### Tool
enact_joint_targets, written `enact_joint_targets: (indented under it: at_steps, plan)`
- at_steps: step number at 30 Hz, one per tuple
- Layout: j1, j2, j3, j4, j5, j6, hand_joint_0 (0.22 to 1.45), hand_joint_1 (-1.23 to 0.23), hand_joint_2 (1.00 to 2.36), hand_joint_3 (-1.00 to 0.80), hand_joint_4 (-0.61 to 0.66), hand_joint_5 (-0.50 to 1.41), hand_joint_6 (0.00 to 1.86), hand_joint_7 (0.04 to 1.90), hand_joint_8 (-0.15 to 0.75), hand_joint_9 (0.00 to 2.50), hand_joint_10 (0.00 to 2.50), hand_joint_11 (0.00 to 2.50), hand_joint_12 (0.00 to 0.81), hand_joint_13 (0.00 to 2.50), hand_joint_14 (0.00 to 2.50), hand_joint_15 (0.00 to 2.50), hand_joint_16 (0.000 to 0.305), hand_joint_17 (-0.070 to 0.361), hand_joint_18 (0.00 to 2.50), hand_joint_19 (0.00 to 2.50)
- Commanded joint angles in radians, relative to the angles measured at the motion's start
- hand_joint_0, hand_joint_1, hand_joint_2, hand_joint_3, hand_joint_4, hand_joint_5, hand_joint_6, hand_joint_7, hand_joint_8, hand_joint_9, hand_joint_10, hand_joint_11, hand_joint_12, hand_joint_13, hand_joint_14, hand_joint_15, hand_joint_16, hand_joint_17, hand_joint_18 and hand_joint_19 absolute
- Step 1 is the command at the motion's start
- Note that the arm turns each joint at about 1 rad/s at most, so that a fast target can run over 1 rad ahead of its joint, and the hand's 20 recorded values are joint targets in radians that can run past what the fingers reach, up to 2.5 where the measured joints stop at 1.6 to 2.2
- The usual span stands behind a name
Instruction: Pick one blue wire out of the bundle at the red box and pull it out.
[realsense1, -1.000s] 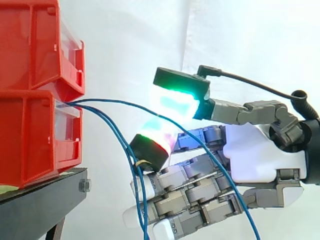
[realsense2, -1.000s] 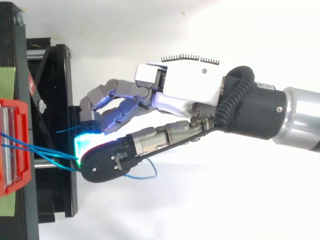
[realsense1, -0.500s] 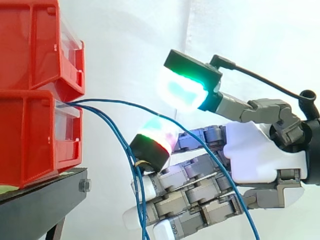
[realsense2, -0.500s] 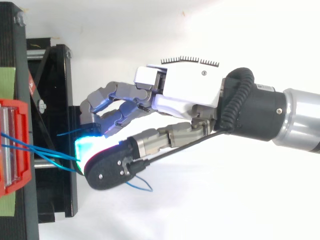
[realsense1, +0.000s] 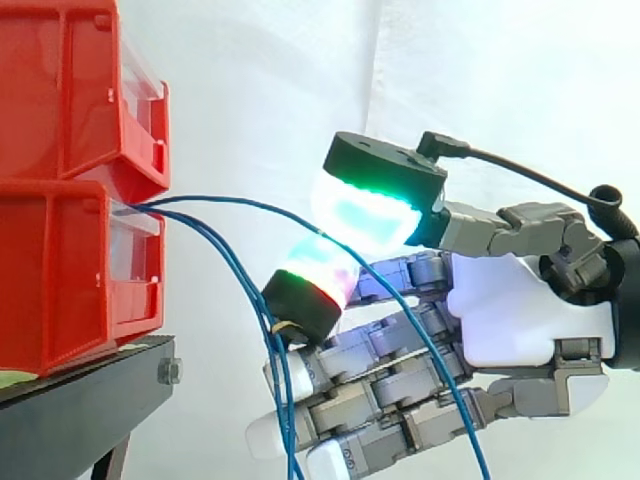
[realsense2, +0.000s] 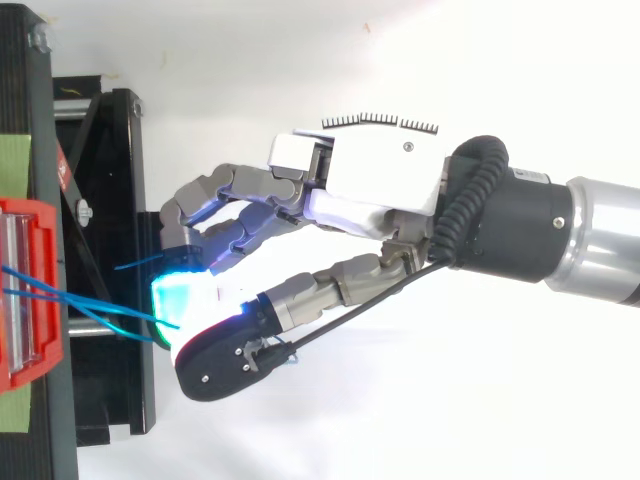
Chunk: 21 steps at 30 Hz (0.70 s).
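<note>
Behind, a white curtain (realsense1: 290, 80) closes off the scene, and stacked red bins (realsense1: 60, 270) sit on a black stand (realsense1: 80, 410). From the lower bin a blue wire (realsense1: 240, 205) arcs out. The hand (realsense1: 520, 320) pinches it between thumb pad and finger pad, well clear of the bin.

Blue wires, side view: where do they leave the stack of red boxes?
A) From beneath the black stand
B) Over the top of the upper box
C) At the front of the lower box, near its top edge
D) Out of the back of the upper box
C: the blue wires meet the front of the lower red box near its top edge, just under the upper red box, and arc away to the right from there.
</note>
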<state>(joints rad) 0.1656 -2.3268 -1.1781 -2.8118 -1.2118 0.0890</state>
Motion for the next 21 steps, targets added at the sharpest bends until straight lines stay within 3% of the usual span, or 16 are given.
enact_joint_targets:
  at_steps: [1,11,21]
  plan:
    - [0.000,0.000,-0.001,0.000,0.000,0.000,0.58,-0.76,1.02,-0.24,0.06,-0.17,0.89,1.15,0.295,0.79,0.02,0.56,0.424,0.50,0.01,0.27,0.059,0.132,0.46,0.38]
    - [0.003,0.000,-0.001,0.003,0.003,0.000,0.56,-0.69,1.00,-0.14,0.06,-0.15,0.91,1.13,0.338,0.88,0.01,0.52,0.490,0.56,0.01,0.29,0.073,0.165,0.53,0.37]
    - [0.006,0.000,0.000,0.003,0.003,0.000,0.53,-0.52,1.07,-0.13,0.10,-0.13,0.90,1.10,0.357,0.93,0.01,0.52,0.512,0.58,0.01,0.30,0.078,0.176,0.54,0.39]
